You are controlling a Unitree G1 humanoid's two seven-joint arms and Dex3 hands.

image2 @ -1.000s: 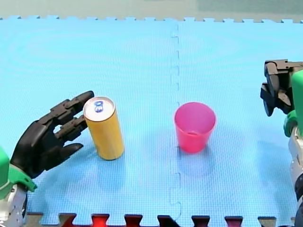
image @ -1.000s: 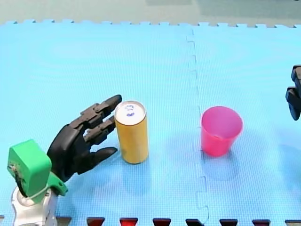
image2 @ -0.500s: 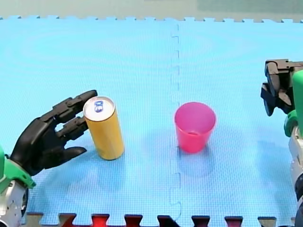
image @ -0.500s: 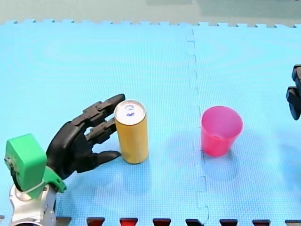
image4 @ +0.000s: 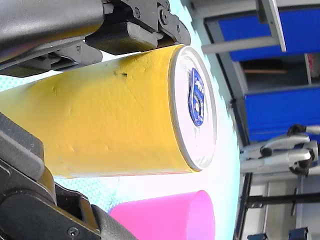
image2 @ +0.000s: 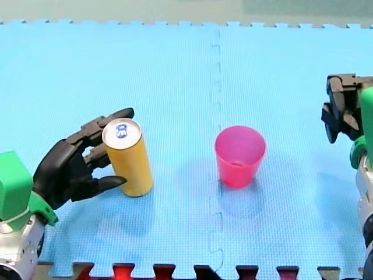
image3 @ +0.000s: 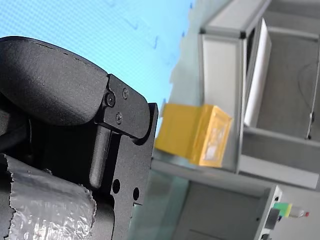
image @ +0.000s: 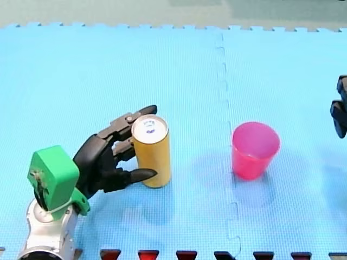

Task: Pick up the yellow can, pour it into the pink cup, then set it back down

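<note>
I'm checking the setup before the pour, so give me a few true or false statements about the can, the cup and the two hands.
1. The yellow can stands upright on the blue foam mat, on the robot's left of the pink cup. True.
2. The pink cup is tipped over. False: it stands with its opening up.
3. The left hand is open around the yellow can. True.
4. The right hand holds the pink cup. False: it is at the mat's right edge, apart from the cup, holding nothing.

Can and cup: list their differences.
The can is yellow, tall and closed on top; the cup is pink, shorter and open. The left robot hand is open around the can; nothing touches the cup. Both stand upright on the blue mat. The right robot hand is far right, holding nothing.
</note>
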